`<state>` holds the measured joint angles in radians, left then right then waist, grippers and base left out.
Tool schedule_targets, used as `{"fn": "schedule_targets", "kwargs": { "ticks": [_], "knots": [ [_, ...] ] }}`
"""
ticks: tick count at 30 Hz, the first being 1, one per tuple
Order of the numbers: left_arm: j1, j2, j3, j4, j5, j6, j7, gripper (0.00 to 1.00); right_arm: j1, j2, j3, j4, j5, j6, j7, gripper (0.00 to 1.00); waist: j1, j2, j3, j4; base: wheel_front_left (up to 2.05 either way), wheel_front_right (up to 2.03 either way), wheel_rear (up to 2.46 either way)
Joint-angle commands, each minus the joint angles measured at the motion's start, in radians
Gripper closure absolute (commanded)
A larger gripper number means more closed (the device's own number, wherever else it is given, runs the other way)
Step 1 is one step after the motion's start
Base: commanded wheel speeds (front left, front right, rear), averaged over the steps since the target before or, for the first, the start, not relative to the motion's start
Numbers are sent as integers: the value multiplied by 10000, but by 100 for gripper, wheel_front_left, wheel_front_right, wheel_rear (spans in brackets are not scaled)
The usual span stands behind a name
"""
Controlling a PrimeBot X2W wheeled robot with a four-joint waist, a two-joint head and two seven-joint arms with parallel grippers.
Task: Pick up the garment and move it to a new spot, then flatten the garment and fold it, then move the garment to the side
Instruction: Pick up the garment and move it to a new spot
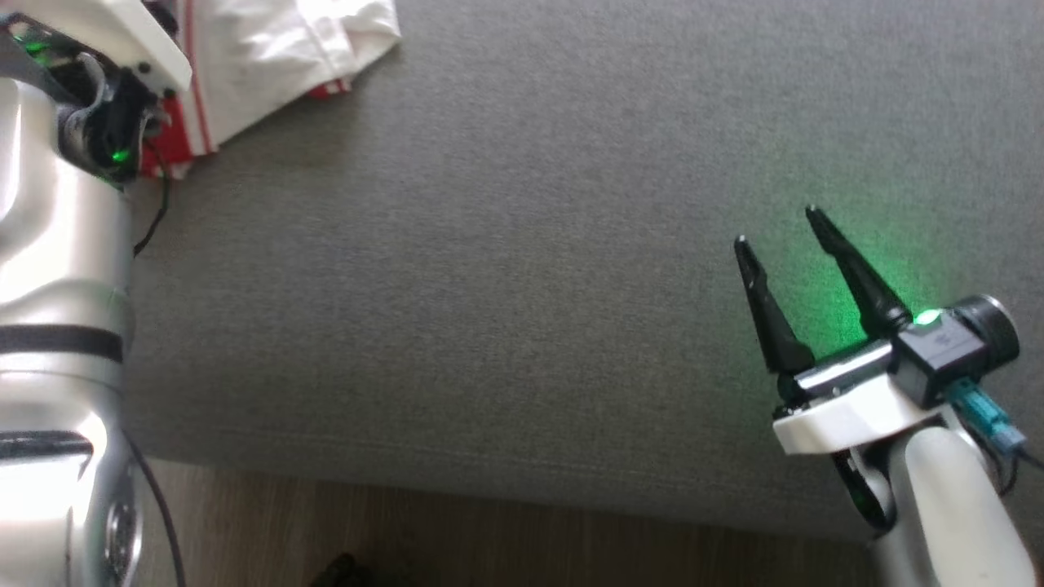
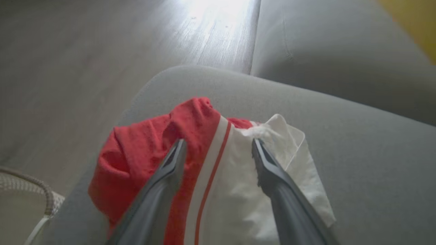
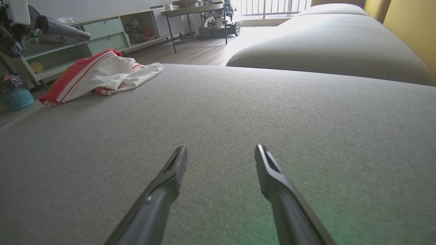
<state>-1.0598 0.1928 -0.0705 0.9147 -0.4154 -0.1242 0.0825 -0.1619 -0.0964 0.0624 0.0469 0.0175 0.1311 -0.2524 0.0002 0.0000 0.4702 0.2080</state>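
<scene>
My left end effector [image 2: 218, 143] apart over crumpled red-white garment [image 2: 136, 163]; my right end effector [image 3: 221, 149] apart above coarse grey cushion [image 3: 238, 112].

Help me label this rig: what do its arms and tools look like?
Right tool: two long dark tapered fingers, white mount, black camera with green light, teal plug, pale forearm. Left arm: silver, black bands, black cable, green lights.

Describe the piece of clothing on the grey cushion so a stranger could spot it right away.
Start with the wide grey cushion in front of the robot and go to its far left corner. The garment lies crumpled there, under the open left gripper. It is part red, part white with a thin red stripe, the one bright thing on plain grey.
</scene>
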Motion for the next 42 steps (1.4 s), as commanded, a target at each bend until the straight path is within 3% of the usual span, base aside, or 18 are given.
{"fn": "schedule_targets", "kwargs": {
  "ticks": [1, 4, 8, 16, 17, 18, 28, 35, 42],
  "knots": [
    [-418, 714, 40, 44, 90, -28, 264, 0, -149, -15, 277, -401, -32, -4, -93, 0, -2, 0, 313, -238, 0, 0, 0],
    [-956, 926, -379, 1077, 508, 241, 941, 0, -342, -47, 333, -574, -12, -4, -93, 0, -2, 0, 667, -421, 0, 0, 0],
    [-1235, 1154, -979, 1743, 1205, 667, 1006, 0, -520, -66, 340, -750, -70, -4, -93, 0, -2, 0, 1032, -587, 0, 0, 0],
    [-1229, 959, -1356, 2730, 1400, 787, 896, 0, -699, 13, 349, -996, -130, -4, -93, 0, -2, 0, 1467, -784, 0, 0, 0],
    [-1232, 935, -1382, 2768, 1390, 715, 774, 60, -707, 21, 334, -1003, -127, -4, -93, 0, -2, 0, 1486, -793, 0, 0, 0],
    [-1249, 924, -1378, 2745, 1365, 673, 515, 100, -722, 28, 321, -1000, -123, -4, -93, 0, -2, 0, 1494, -799, 0, 0, 0],
    [-1286, 791, -771, 1957, 777, 629, -3230, 100, -724, 213, 357, -695, -180, -4, -93, 0, -2, 0, 525, -803, 0, 0, 0],
    [-582, 551, 52, -28, 71, 180, -3437, 100, -527, 380, 496, -439, 27, -4, -93, 0, -2, 0, -623, -903, 0, 0, 0],
    [486, 287, -254, -2099, -321, -42, -3423, 100, -275, 454, 680, -262, 440, -4, -93, 0, -2, 0, -1793, -1354, 0, 0, 0]
  ]
}}
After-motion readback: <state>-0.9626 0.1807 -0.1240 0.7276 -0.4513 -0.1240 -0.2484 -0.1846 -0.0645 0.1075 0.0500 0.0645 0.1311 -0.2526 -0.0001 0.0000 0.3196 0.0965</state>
